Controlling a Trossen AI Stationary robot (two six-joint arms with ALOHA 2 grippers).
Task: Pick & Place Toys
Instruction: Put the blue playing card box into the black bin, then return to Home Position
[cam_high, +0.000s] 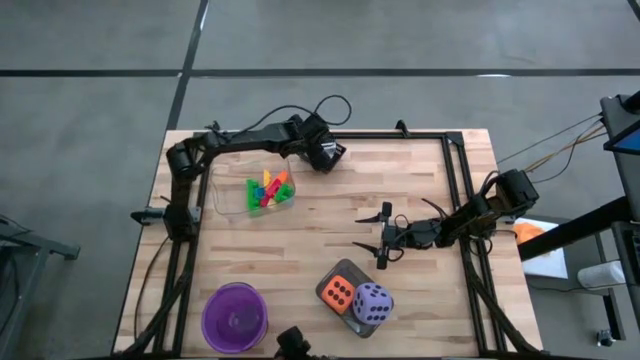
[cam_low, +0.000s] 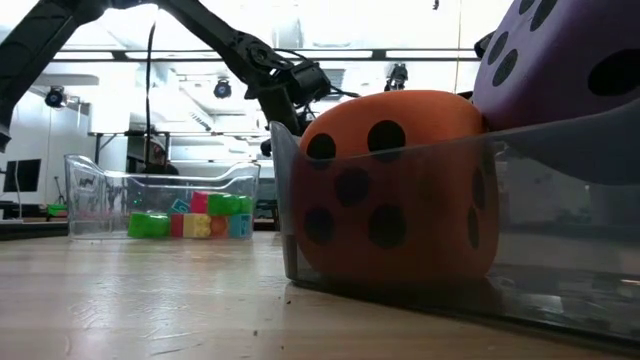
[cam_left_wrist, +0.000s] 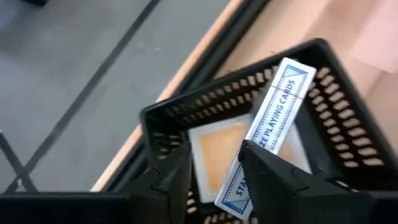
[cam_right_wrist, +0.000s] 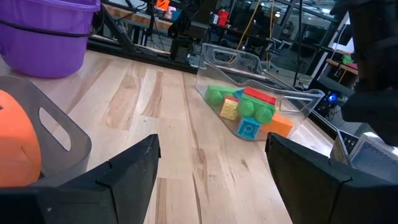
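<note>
the left gripper sat half-closed above the playing card box, which leaned in the black basket at the table's twelve o'clock edge; it had not gripped it yet. the box looked light, stiff and slick, best pinched across its flat faces. the right gripper waited partly open, empty.

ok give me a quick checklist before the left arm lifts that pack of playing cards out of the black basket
1. Left gripper over the black basket: ok.
2. Playing card pack between its fingers: not yet.
3. Grip firm on the pack: not yet.
4. Pack upright: not ok, it leans on the basket wall.
5. Right gripper away from the basket, open over bare table: ok.
6. Clear block bin beside the basket not in the way: ok.
</note>
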